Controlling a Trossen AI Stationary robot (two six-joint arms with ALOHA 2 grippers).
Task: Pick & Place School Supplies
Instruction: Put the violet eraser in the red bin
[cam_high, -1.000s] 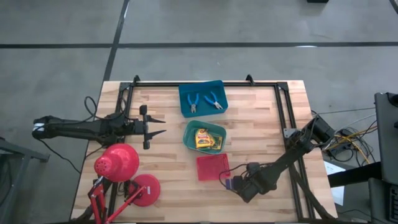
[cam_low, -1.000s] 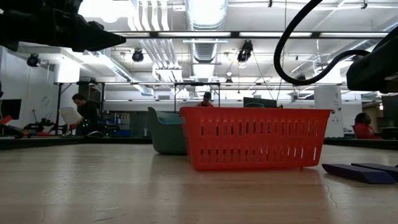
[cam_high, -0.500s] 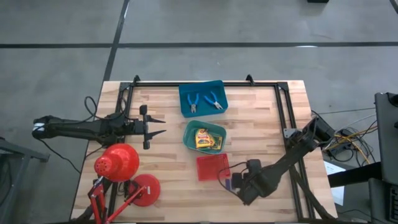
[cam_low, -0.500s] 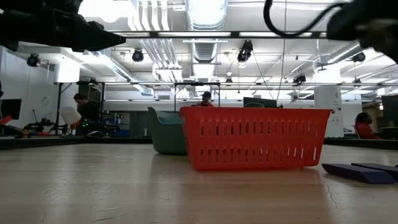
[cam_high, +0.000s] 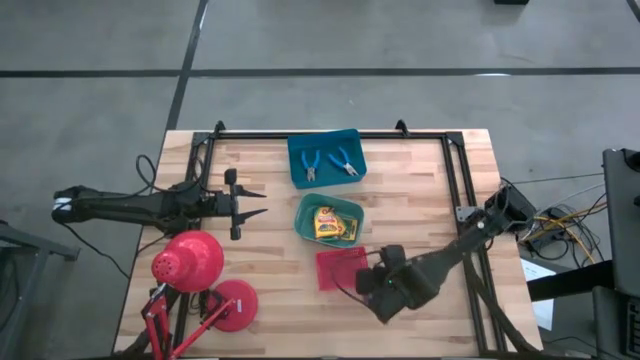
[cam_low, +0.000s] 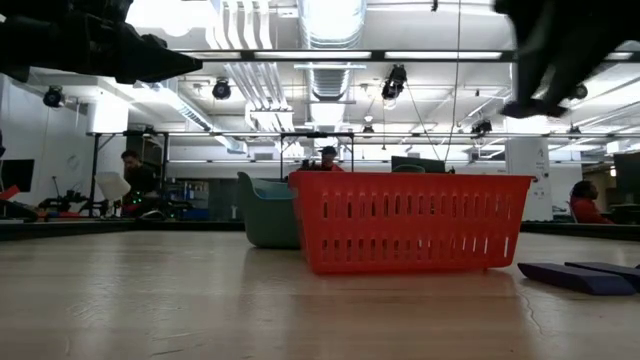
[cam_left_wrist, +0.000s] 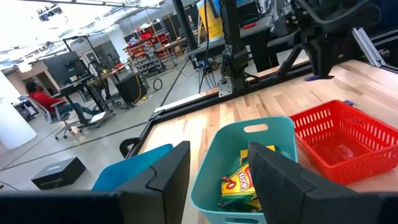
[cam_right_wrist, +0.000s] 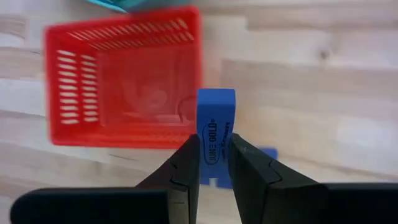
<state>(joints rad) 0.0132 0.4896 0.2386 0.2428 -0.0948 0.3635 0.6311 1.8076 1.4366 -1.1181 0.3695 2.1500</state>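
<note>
My right gripper (cam_high: 368, 285) hangs over the near right corner of the red tray (cam_high: 342, 268), shut on a small blue block (cam_right_wrist: 216, 112). In its wrist view the red tray (cam_right_wrist: 124, 87) lies beyond the block. Two more dark blue blocks (cam_low: 575, 277) lie flat on the table right of the red tray (cam_low: 410, 220). The green tray (cam_high: 330, 222) holds yellow-and-green boxes (cam_left_wrist: 241, 182). Two blue-handled tools (cam_high: 326, 163) lie in the blue tray (cam_high: 350, 140). My left gripper (cam_high: 258, 200) waits open at the table's left side. My right gripper pinches the blue block's near end (cam_right_wrist: 216, 135) between its two fingers (cam_right_wrist: 186, 158), which lie against its two flat faces. The fingers slant steeply down from above. The block sticks out past the fingertips along their line, lifted clear of the table.
A red desk lamp (cam_high: 190, 262) with its round base (cam_high: 235, 305) stands at the near left corner. A black frame (cam_high: 455, 180) runs along the table's far and right edges. Bare wood lies between the trays and the left arm.
My right gripper has risen from the table with the blue block and gone a little toward the red tray, tipping as it went. The block is now lifted clear; the other blocks stay on the table.
</note>
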